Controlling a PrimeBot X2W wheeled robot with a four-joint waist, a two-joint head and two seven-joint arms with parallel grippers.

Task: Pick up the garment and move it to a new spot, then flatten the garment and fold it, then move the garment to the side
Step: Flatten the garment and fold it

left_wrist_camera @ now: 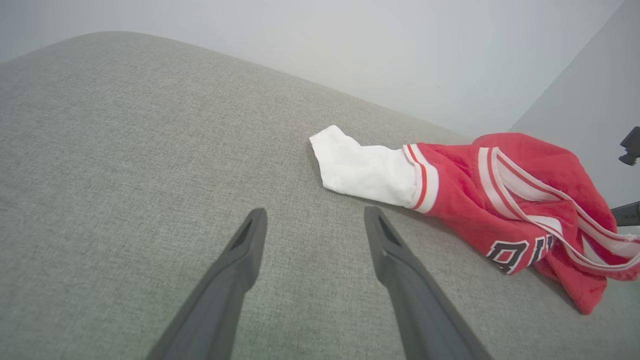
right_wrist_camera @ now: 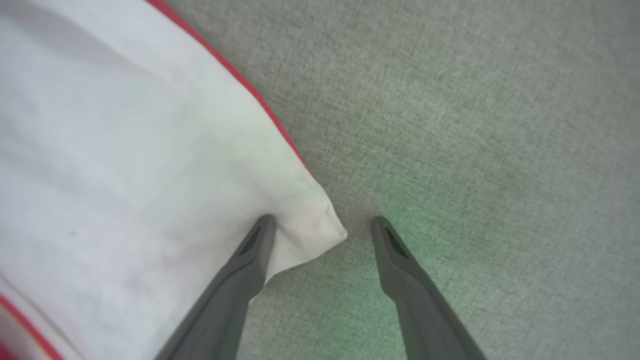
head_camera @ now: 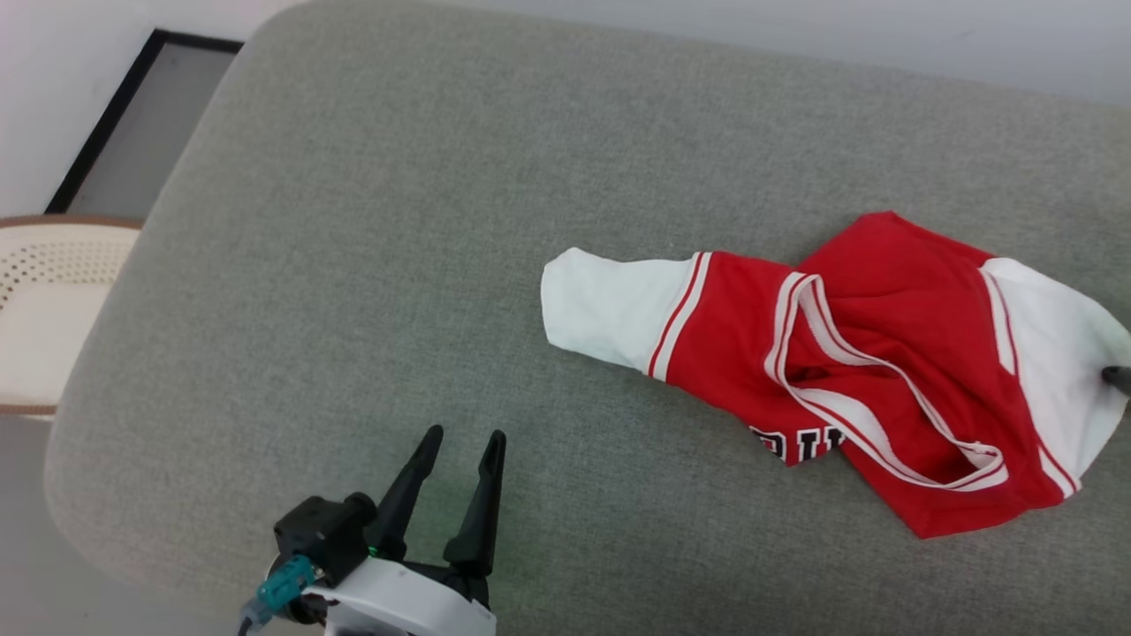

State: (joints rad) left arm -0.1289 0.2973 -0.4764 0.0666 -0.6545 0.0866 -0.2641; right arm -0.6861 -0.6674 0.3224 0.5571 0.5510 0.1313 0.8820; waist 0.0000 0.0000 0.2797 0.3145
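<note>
Head view: the shirt (head_camera: pixel 884 353) lies bunched on the right side of a grey cushion (head_camera: pixel 353 221). Its red body is twisted, the striped neck trim (head_camera: pixel 848 353) loops across it, and a scrap of black lettering (head_camera: pixel 795 444) shows at the near edge. One white sleeve (head_camera: pixel 610 305) points toward the middle of the cushion, and the other sleeve (head_camera: pixel 1060 353) lies at the right edge of the picture. A pale chair (head_camera: pixel 35 300) stands off the cushion's left end.

My left gripper (head_camera: pixel 466 433) hangs over bare cushion at the lower left, fingers spread and holding nothing, well apart from the shirt.

In the right wrist view my right gripper (right_wrist_camera: pixel 324 219) is spread as well, its tips down near the cushion. The sleeve corner (right_wrist_camera: pixel 320 227) pokes into the gap between the fingers and touches one of them. Nothing is pinched.

By my reading the first step is in hand, the pick-up, with the shirt not yet lifted, flattened or folded. The next move, I judge, calls for closing my right fingers squarely on that corner, far enough in that the thin cloth does not slide out, and then raising it. A single sleeve corner would leave the rest dangling and twisted, so my left gripper would probably need to take the near sleeve or hem to share the carry.
</note>
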